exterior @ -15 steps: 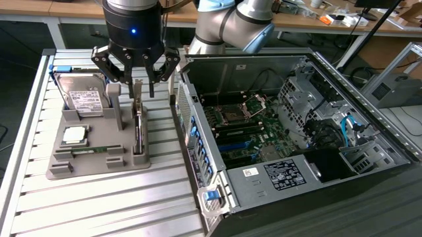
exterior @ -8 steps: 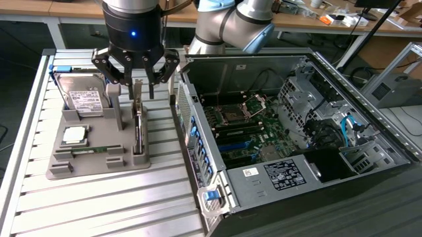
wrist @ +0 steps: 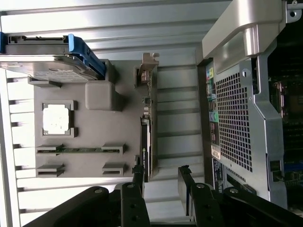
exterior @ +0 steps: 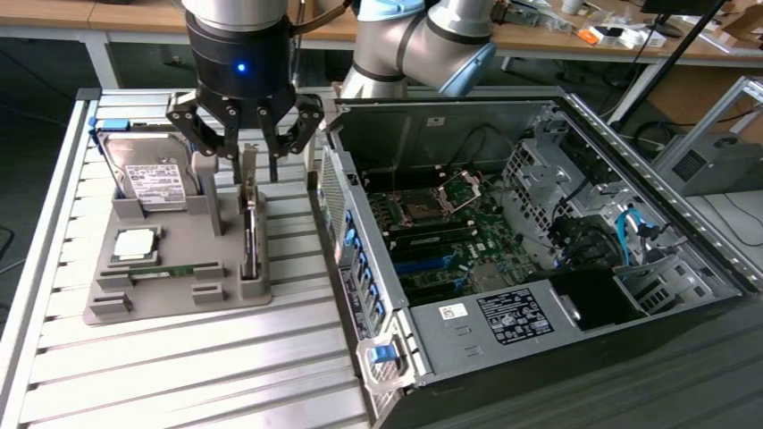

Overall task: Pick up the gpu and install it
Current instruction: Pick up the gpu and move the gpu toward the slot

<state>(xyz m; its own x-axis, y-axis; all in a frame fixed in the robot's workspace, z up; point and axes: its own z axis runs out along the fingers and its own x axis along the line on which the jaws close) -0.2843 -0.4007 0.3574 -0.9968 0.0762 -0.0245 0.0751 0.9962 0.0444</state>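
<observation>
**Item:** gpu. Thin flat card standing on its long edge, with the metal bracket end towards 12 o'clock (clock read on the exterior view).

**Location:** slotted upright along the 3 o'clock side of the grey holder tray on the slatted table. The open computer case sits just beside it at 3 o'clock. On the same tray are the hard drive at 11 o'clock, the processor chip at 9 o'clock and the memory stick at 7 o'clock.

**Pincer:** the gripper hangs directly over the card's 12 o'clock end, spread wide and holding nothing. In the wrist view the gripper straddles the line of the card's top edge, with the card nearer one finger.

**Handling (judged):** light and stiff, but fragile. The faces probably carry delicate parts, and the bracket looks smooth and likely slippery.

**Hold (judged):** pinch across the two flat faces near the exposed upper edge, squarely, so the card lifts straight out of its slot without twisting.
</observation>
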